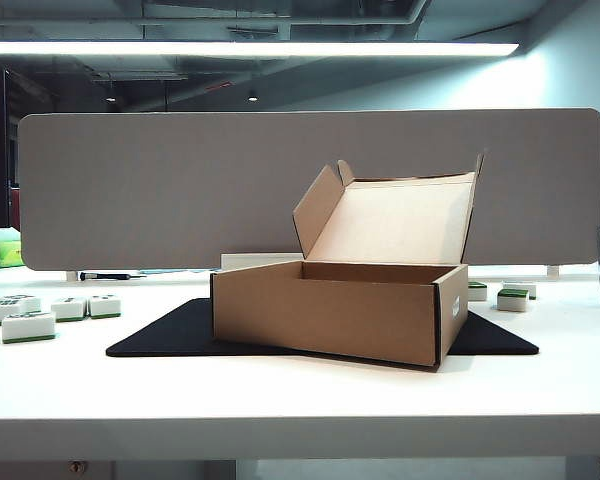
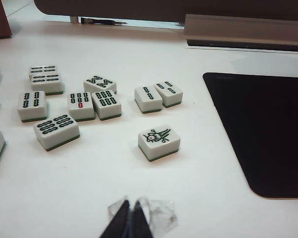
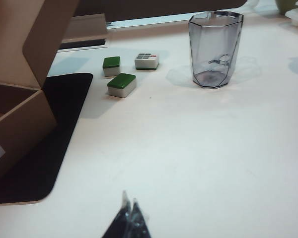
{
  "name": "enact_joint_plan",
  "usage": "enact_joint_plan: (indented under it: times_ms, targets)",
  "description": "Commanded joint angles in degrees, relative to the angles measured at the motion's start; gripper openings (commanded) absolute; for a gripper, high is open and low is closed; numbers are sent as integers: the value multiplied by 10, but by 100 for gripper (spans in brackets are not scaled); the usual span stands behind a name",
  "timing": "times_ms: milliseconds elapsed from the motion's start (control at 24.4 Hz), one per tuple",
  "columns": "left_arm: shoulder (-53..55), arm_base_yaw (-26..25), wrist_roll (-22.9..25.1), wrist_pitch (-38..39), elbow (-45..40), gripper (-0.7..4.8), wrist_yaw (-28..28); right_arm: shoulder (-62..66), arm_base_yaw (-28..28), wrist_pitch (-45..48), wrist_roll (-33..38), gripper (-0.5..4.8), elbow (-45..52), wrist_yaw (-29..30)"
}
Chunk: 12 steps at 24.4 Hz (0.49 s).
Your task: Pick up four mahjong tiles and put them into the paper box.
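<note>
Both grippers, left gripper (image 2: 130, 218) and right gripper (image 3: 130, 218), closed; paper box (image 1: 330, 305) lid up.

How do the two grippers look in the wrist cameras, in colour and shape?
Only the tips show. The left gripper has two dark, narrow fingers tapering to a point, with clear, glassy pads beside them. The right gripper looks the same: dark pointed fingers with thin translucent pads. No cables, markings or arm bodies are visible, and neither arm appears in the exterior view.
</note>
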State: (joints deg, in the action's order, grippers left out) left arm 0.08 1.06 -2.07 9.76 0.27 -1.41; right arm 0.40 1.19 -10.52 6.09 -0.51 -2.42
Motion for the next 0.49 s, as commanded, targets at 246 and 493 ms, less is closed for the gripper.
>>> enact_joint_plan:
  times_ms: [246, 493]
  targets:
    - [0, 0, -1, 8, 1, -2, -3, -5, 0, 1, -18, -1, 2, -2]
    - [0, 0, -1, 8, 1, -2, -3, -5, 0, 1, -18, -1, 1, -2]
